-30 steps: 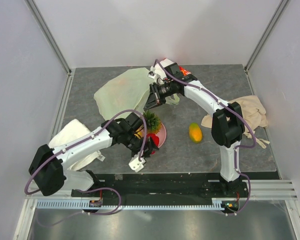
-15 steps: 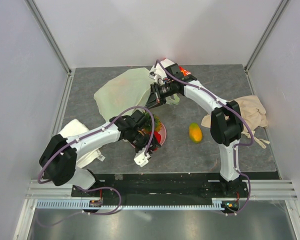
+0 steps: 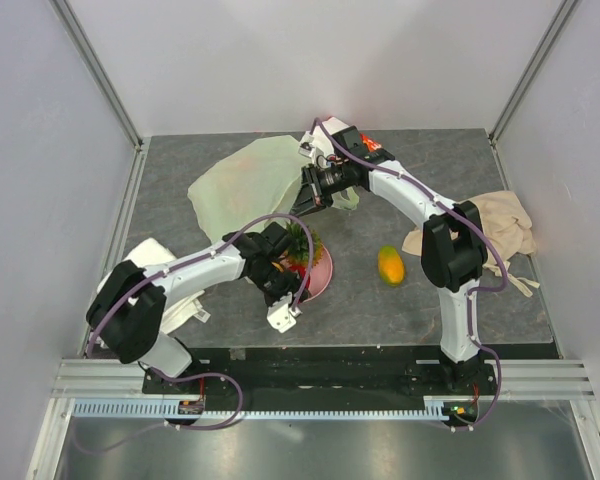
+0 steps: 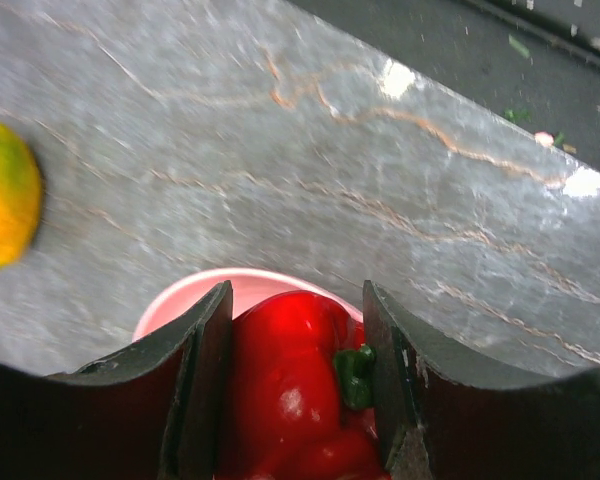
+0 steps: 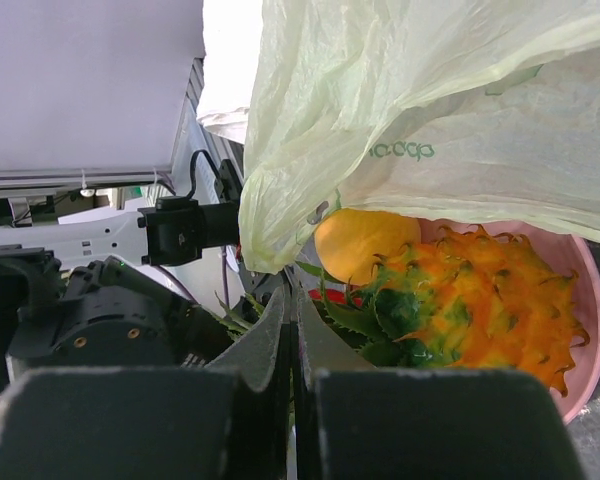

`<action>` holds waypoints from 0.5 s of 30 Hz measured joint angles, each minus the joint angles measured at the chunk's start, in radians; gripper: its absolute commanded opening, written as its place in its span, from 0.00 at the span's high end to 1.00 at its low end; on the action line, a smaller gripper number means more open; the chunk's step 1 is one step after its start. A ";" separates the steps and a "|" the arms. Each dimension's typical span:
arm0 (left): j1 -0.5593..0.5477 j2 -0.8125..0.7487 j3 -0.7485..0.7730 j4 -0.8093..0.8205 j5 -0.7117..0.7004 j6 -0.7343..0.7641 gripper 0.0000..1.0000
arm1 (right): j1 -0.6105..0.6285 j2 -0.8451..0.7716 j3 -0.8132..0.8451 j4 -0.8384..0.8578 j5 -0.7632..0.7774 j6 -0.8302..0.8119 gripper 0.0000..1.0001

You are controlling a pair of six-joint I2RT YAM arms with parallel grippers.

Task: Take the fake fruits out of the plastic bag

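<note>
My left gripper (image 3: pixel 290 272) is shut on a glossy red pepper (image 4: pixel 290 380) and holds it over the near rim of the pink plate (image 4: pixel 185 298). The pepper's green stem touches the right finger. My right gripper (image 3: pixel 308 203) is shut on the edge of the pale-green plastic bag (image 3: pixel 245 180) and holds it up; in the right wrist view the film (image 5: pixel 400 110) hangs above the plate (image 5: pixel 583 330). A pineapple (image 5: pixel 480 300) and an orange round fruit (image 5: pixel 365 240) lie on the plate. A yellow-red mango (image 3: pixel 390 265) lies on the table right of the plate.
A beige cloth (image 3: pixel 500 225) lies at the right edge, beside the right arm. A white pouch (image 3: pixel 150 275) lies at the left, under the left arm. The pineapple's green crown (image 3: pixel 302 240) sticks up between the two grippers. White walls enclose the table.
My left arm has swung in towards the plate, carrying the red pepper over its near rim. The right gripper has stayed where it was, holding the bag edge.
</note>
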 measured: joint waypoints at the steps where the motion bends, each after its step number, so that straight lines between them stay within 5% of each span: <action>1: 0.006 0.012 0.000 0.000 -0.008 0.000 0.98 | -0.001 0.000 0.000 0.001 -0.001 0.001 1.00; 5: 0.022 0.038 0.000 0.006 -0.032 0.001 0.97 | -0.004 0.000 0.000 0.003 -0.003 0.002 1.00; 7: 0.027 0.041 -0.001 0.007 -0.036 0.001 0.80 | -0.006 0.000 -0.001 0.008 -0.003 0.002 1.00; 15: 0.029 0.042 -0.009 0.020 -0.043 0.002 0.36 | -0.008 0.000 -0.009 0.014 -0.003 0.010 1.00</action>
